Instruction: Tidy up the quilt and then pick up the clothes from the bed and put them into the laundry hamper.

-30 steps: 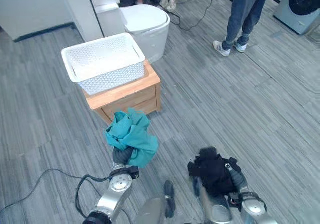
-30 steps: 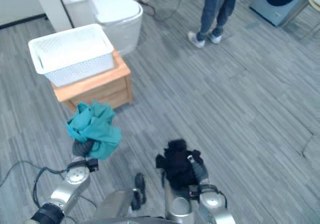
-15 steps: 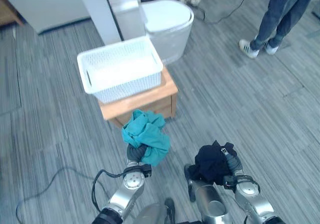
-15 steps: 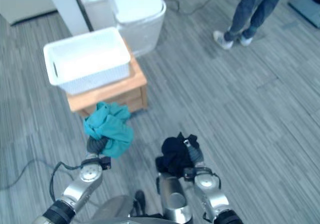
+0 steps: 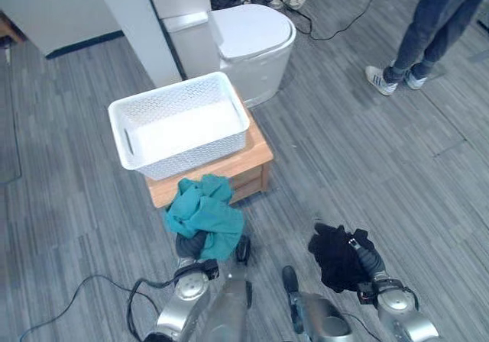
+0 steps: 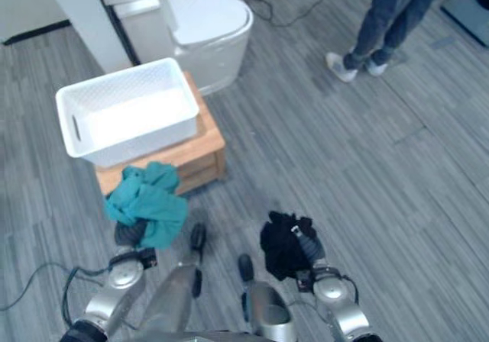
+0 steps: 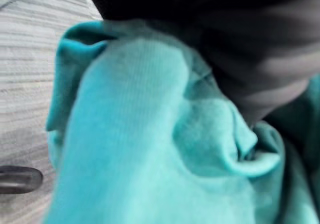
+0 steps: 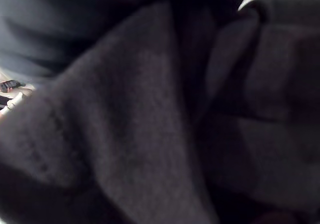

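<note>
My left hand (image 5: 189, 245) is shut on a bunched teal garment (image 5: 205, 212), held up just in front of the wooden stand (image 5: 254, 156). In the left wrist view the teal garment (image 7: 150, 149) lies right against the hand. On the stand sits the white mesh laundry hamper (image 5: 195, 153), with nothing in it that I can see. My right hand (image 5: 370, 262) is shut on a black garment (image 5: 335, 255), low at the right and well short of the hamper. The black garment (image 8: 125, 134) covers the hand in the right wrist view.
A white toilet-like fixture (image 5: 252, 35) and a white pillar (image 5: 157, 21) stand behind the hamper. A person in jeans and white shoes (image 5: 428, 29) stands at the upper right. Grey plank floor (image 5: 367, 151) lies open to the right of the stand.
The whole view has shifted, so the camera has moved; the hamper and stand now lie nearer my hands. The teal garment now overlaps the stand's front. Both hands still hold their garments.
</note>
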Robot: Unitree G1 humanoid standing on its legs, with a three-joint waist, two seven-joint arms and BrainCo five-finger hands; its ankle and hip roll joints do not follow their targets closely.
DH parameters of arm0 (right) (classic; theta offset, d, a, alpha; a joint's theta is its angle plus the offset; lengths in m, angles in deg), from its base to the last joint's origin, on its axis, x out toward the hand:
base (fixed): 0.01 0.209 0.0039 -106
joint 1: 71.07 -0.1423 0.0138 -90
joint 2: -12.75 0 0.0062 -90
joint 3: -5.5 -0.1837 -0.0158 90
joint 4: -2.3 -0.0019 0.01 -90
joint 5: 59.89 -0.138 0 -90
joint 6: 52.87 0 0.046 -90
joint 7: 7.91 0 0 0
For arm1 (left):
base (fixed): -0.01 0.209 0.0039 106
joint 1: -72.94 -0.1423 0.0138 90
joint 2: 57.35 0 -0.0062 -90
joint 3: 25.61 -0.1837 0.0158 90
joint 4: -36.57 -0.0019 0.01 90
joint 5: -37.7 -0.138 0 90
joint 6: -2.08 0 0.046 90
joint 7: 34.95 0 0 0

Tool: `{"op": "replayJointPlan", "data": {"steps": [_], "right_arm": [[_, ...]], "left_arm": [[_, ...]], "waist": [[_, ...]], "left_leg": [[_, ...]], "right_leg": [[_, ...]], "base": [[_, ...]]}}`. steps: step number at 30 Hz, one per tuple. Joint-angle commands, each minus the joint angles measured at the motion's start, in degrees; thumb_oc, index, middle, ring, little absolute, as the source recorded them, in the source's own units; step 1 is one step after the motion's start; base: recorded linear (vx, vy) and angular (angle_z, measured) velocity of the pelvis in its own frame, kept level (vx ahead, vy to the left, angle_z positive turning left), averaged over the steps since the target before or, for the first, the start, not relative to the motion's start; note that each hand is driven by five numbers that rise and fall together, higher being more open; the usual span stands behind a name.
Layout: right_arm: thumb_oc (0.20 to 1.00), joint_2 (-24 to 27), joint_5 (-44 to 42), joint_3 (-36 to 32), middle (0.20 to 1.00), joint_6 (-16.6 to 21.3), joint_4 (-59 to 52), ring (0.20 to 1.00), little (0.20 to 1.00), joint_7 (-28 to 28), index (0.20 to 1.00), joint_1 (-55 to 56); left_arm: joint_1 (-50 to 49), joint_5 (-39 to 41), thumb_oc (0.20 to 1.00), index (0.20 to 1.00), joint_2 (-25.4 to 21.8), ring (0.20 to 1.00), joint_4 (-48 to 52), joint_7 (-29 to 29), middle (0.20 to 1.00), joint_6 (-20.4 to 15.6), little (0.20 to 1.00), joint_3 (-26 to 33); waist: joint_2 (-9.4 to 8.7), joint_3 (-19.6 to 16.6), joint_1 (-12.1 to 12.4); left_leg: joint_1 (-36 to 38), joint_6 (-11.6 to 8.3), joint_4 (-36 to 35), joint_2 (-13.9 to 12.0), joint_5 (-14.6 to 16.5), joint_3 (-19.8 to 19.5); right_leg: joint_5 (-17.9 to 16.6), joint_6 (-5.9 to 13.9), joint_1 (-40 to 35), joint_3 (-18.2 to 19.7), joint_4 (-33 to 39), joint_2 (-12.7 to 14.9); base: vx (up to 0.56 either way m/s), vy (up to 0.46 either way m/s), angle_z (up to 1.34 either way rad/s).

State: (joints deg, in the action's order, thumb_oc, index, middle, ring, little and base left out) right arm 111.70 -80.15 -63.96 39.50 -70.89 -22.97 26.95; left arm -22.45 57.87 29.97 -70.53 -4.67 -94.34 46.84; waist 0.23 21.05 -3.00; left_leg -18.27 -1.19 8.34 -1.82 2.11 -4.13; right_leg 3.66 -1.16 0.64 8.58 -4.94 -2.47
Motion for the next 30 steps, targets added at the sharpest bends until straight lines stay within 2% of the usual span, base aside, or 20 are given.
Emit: {"op": "replayJointPlan", "data": {"steps": [1,2,3,4,5,6,7,9,10,11,12,13,15,17,22,30], "right_arm": [[0.2,-2.21,0.14,-0.07,0.2,4.36,-4.06,0.2,0.2,0.0,0.2,-0.87],[0.2,-2.29,0.23,-0.07,0.2,4.41,-4.01,0.2,0.2,0.04,0.2,-0.9],[0.2,-2.99,0.27,1.24,0.2,4.7,-3.29,0.2,0.2,-0.43,0.2,-1.6],[0.2,-3.24,0.14,1.67,0.2,4.56,-3.31,0.2,0.2,-0.97,0.2,-1.63],[0.2,-3.56,-0.21,1.9,0.2,4.12,-3.12,0.2,0.2,-1.27,0.2,-1.41],[0.2,-3.76,-0.36,1.78,0.2,3.9,-2.64,0.2,0.2,-1.06,0.2,-1.26],[0.2,-3.93,-0.39,1.67,0.2,3.69,-2.21,0.2,0.2,-0.74,0.2,-1.16],[0.2,-4.48,0.12,1.47,0.2,3.4,-1.94,0.2,0.2,-0.69,0.2,-0.62],[0.2,-4.47,0.06,0.83,0.2,3.72,-2.27,0.2,0.2,-1.24,0.2,-0.65],[0.2,-4.47,-0.11,0.55,0.2,3.85,-2.29,0.2,0.2,-1.59,0.2,-0.73],[0.2,-4.56,-0.93,-0.15,0.2,4.28,-2.14,0.2,0.2,-2.62,0.2,-1.01],[0.2,-4.55,-1.86,-0.7,0.2,4.47,-2.09,0.2,0.2,-3.11,0.2,-1.25],[0.2,-4.57,-2.24,-1.35,0.2,4.41,-2.05,0.2,0.2,-2.92,0.2,-1.61],[0.2,-4.23,-2.95,-0.63,0.2,3.5,-3.18,0.2,0.2,-4.06,0.2,-2.5],[0.2,-3.82,-3.07,-2.21,0.2,2.12,-5.45,0.2,0.2,-4.79,0.2,-2.51],[0.2,-3.23,-1.74,-6.33,0.2,5.84,-11.18,0.2,0.2,-9.83,0.2,-1.35]], "left_arm": [[1.75,-1.7,0.2,0.2,-2.74,0.2,5.32,-1.02,0.2,-6.32,0.2,0.7],[1.84,-1.78,0.2,0.2,-2.77,0.2,5.23,-0.97,0.2,-6.43,0.2,0.62],[2.76,-1.87,0.2,0.2,-3.51,0.2,5.32,0.2,0.2,-5.95,0.2,-0.17],[2.98,-1.87,0.2,0.2,-3.6,0.2,5.2,0.51,0.2,-5.81,0.2,-0.47],[3.34,-1.46,0.2,0.2,-4.04,0.2,4.97,0.8,0.2,-5.2,0.2,-0.8],[3.49,-1.24,0.2,0.2,-4.27,0.2,4.83,1.0,0.2,-4.63,0.2,-0.9],[3.62,-0.99,0.2,0.2,-4.47,0.2,4.4,1.02,0.2,-4.35,0.2,-0.91],[3.63,0.44,0.2,0.2,-5.16,0.2,2.94,1.47,0.2,-4.11,0.2,-0.44],[3.47,0.67,0.2,0.2,-5.57,0.2,2.8,1.24,0.2,-4.61,0.2,-0.25],[3.44,0.64,0.2,0.2,-5.69,0.2,2.91,1.1,0.2,-4.7,0.2,-0.25],[3.46,0.42,0.2,0.2,-5.9,0.2,3.21,0.54,0.2,-4.87,0.2,-0.29],[3.33,0.01,0.2,0.2,-5.77,0.2,3.0,0.06,0.2,-5.55,0.2,-0.45],[2.94,-0.64,0.2,0.2,-5.6,0.2,2.94,-0.56,0.2,-5.99,0.2,-0.25],[2.96,-0.15,0.2,0.2,-4.77,0.2,2.86,0.59,0.2,-5.92,0.2,-0.09],[3.42,0.35,0.2,0.2,-3.25,0.2,4.07,3.16,0.2,-4.38,0.2,-0.06],[2.41,-1.2,0.2,0.2,-3.01,0.2,8.61,11.64,0.2,-6.49,0.2,3.34]], "waist": [[-4.01,-3.24,-0.46],[-4.02,-3.26,-0.47],[-4.32,-3.6,0.37],[-4.06,-3.67,0.44],[-3.17,-3.33,0.29],[-2.42,-2.85,-0.16],[-2.37,-2.67,-0.57],[-3.22,-2.08,-1.75],[-4.22,-1.74,-2.37],[-4.67,-1.62,-2.78],[-5.37,-1.51,-3.78],[-5.29,-1.21,-4.72],[-5.26,-1.29,-4.69],[-5.31,-1.81,-4.01],[-5.21,-2.54,-3.64],[-6.16,-3.42,-3.17]], "left_leg": [[3.23,1.15,-2.45,0.58,-7.65,4.36],[3.23,1.22,-2.2,0.61,-7.47,4.4],[4.09,3.3,0.5,1.35,-4.74,5.51],[4.73,3.94,0.89,1.26,-3.85,5.96],[6.13,4.63,1.84,0.62,-2.3,5.96],[7.45,4.58,2.31,-0.23,-1.63,5.67],[8.66,4.46,2.48,-0.62,-1.26,5.57],[11.96,3.6,2.05,-1.09,-0.69,5.5],[13.6,3.36,0.85,-0.69,-0.21,5.46],[14.21,3.32,0.52,-0.39,0.15,5.34],[15.38,3.39,-0.61,0.25,0.98,5.06],[16.35,3.44,-1.96,0.2,1.36,4.19],[16.09,3.31,-2.8,0.36,1.33,3.62],[15.17,2.19,-3.21,0.08,0.04,2.74],[14.38,1.4,-3.39,-0.1,-1.01,2.01],[14.75,1.36,-4.35,-0.25,-1.16,0.86]], "right_leg": [[-0.38,5.9,0.97,-2.29,-5.76,1.82],[-0.22,5.98,1.0,-2.43,-6.09,1.97],[-3.74,7.98,2.89,-5.23,-17.46,4.99],[-6.29,8.48,5.01,-5.97,-21.82,5.65],[-9.9,8.4,10.07,-6.0,-32.81,6.17],[-11.2,8.21,13.05,-5.74,-37.58,5.75],[-11.37,8.32,14.99,-5.46,-38.41,5.6],[-9.73,8.78,15.19,-6.43,-29.75,6.59],[-8.95,9.22,13.65,-6.37,-20.44,6.71],[-8.98,9.48,13.42,-6.17,-16.25,6.67],[-9.82,9.76,13.67,-4.72,-9.54,6.01],[-10.05,9.63,13.62,-3.05,-7.42,4.58],[-9.18,9.43,12.44,-2.15,-6.34,4.22],[-8.68,9.05,9.76,-1.83,-3.88,4.51],[-7.86,8.25,7.95,-1.86,-2.54,4.15],[-8.3,7.39,7.26,-2.02,-0.18,3.26]], "base": [[0.2,0.138,0.09],[0.2,0.167,0.31],[0.21,0.187,0.29],[0.31,0.294,-0.1],[0.23,0.226,-0.39],[0.23,0.193,-0.37],[0.32,0.088,0.07],[0.36,-0.008,0.32],[0.24,-0.081,0.21],[0.25,-0.135,-0.05],[0.2,-0.13,-0.34],[0.19,-0.157,0.41],[0.1,-0.138,1.15],[0.09,-0.087,0.84],[0.11,-0.022,-0.01],[0.05,-0.045,0.01]]}}
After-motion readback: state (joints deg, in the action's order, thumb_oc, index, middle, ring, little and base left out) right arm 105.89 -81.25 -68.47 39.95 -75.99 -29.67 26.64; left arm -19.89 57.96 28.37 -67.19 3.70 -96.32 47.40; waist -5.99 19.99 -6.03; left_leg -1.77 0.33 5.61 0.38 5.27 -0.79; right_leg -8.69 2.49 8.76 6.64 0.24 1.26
